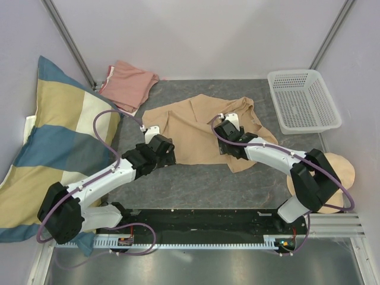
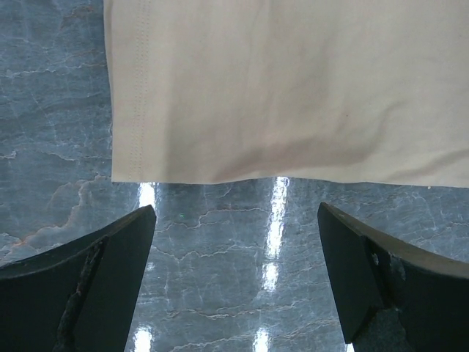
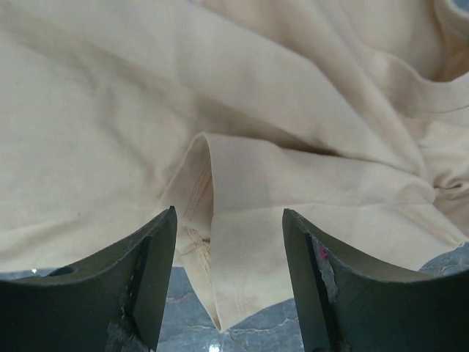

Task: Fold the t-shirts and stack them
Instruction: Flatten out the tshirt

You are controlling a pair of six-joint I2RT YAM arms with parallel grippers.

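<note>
A tan t-shirt point(image 1: 196, 127) lies spread and rumpled on the grey table point(image 1: 196, 184). A salmon-pink t-shirt point(image 1: 127, 83) lies folded at the back left. My left gripper point(image 1: 171, 148) is open at the tan shirt's near left edge. In the left wrist view, only bare table shows between the left gripper's point(image 2: 236, 209) fingers, and the tan shirt's hem point(image 2: 220, 172) lies just ahead. My right gripper point(image 1: 223, 142) is over the shirt's near right part. The right gripper point(image 3: 229, 211) stands open astride a folded hem corner point(image 3: 242, 257), with gaps on both sides.
A big striped pillow point(image 1: 53, 142) leans along the left wall. A white plastic basket point(image 1: 303, 101) stands at the back right. A round beige domed thing point(image 1: 341, 172) lies behind the right arm's base. Walls close in the back and sides.
</note>
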